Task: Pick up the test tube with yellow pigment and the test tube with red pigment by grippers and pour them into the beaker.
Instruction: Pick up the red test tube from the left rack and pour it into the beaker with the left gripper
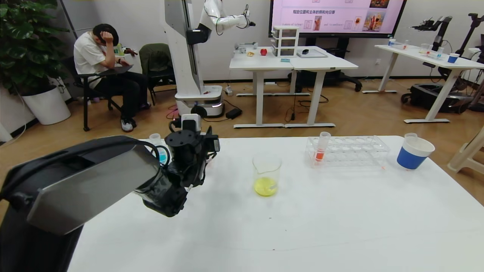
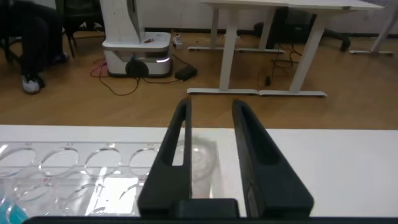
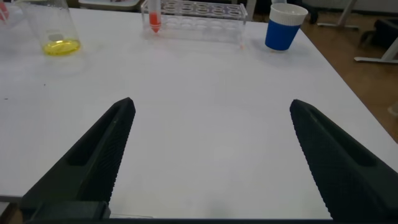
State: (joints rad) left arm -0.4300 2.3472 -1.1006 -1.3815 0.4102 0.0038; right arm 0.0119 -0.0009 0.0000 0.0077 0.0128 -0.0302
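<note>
At the left rack (image 2: 62, 163), the left gripper (image 2: 210, 109) is pinched on a clear tube (image 2: 200, 158), probably the emptied yellow one. The beaker (image 1: 267, 166) mid-table holds yellow. The red tube (image 1: 321, 148) stands in the right rack (image 1: 359, 151). The right gripper (image 3: 211, 109), gaping wide, should grab it below the rim and keep it upright.

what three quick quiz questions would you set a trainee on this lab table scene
1. True or false: the clear glass beaker holds yellow liquid.
2. Where does the small clear tube with red-orange liquid stand? A: in the clear plastic rack. B: in the blue-and-white paper cup. C: in the beaker.
3. Fill in: the left gripper is at the other clear rack on the white table's left, while the right gripper hovers over bare table with its jaws ___.

Key: 1 true; 2 A; 3 open.
</note>
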